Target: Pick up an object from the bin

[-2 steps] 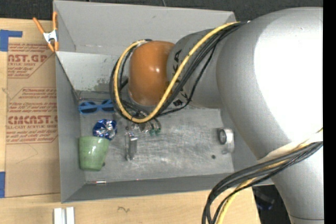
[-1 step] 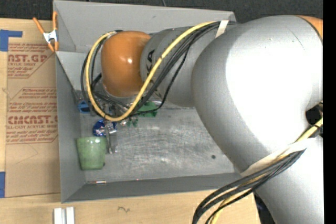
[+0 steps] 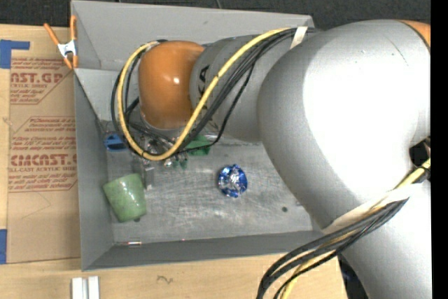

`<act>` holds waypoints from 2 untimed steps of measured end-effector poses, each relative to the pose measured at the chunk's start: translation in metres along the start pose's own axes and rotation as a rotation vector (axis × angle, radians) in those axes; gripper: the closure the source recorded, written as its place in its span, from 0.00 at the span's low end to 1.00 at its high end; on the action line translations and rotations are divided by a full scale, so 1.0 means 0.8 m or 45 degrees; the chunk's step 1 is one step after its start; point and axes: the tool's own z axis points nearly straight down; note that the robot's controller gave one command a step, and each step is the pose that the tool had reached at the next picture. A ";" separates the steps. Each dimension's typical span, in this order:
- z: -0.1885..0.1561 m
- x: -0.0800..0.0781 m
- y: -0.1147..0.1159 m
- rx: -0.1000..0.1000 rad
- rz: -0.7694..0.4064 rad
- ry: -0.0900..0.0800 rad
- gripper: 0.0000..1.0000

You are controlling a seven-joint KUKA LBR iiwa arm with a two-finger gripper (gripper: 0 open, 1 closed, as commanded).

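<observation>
Gripper (image 3: 148, 163) stands low over the left part of the bin (image 3: 89, 178), under the orange wrist cover (image 3: 166, 84) and the looped cables (image 3: 203, 98). Whether it is spread or pressed together cannot be told, as cover and cabling mask it. No item is seen in its hold.

Nearest item: a pale green cup (image 3: 126, 198), lying tilted on the bin floor toward the front-left corner, just beside the gripper and below it in the view. Contact between the two cannot be confirmed.

Other items noted: a blue-and-white ball (image 3: 232, 181) near the middle of the floor, apart from the gripper; a small blue piece (image 3: 114, 142) close to the left wall; a green piece (image 3: 199, 145) partly hidden under the arm.

Assessment of the cup: it looks light, hollow and fairly stiff, with a smooth, rounded skin that is likely to slip or roll under a glancing touch. Which end is open cannot be made out. The soundest hold, in my judgement, is square across the middle of its body, from above, with the corner walls limiting any roll.
</observation>
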 end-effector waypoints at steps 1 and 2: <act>-0.113 0.092 -0.137 -0.009 -0.682 -0.004 1.00; -0.063 0.164 -0.208 -0.013 -0.441 0.007 1.00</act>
